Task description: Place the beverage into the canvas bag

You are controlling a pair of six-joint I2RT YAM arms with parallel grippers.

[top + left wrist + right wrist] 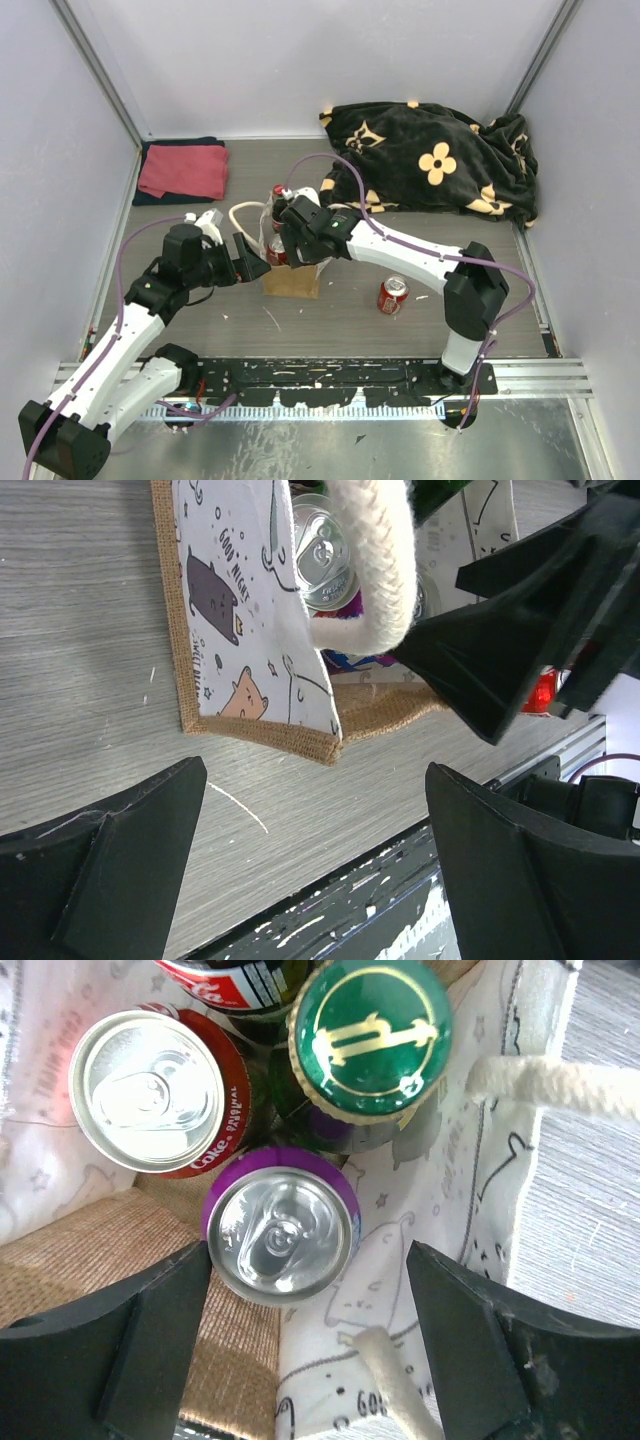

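Observation:
The canvas bag stands upright mid-table, tan in front with white cartoon-print sides and cream rope handles. Inside it stand a purple can, a red cola can, a green-capped bottle and a cola bottle. My right gripper hangs open right over the bag's mouth, jaws wide, gripping nothing, the purple can just beyond its left finger. My left gripper is open and empty, beside the bag's left side. Another red can stands on the table right of the bag.
A folded red towel lies at the back left. A black blanket with flower prints fills the back right. A black perforated rail runs along the near edge. Walls close in on three sides.

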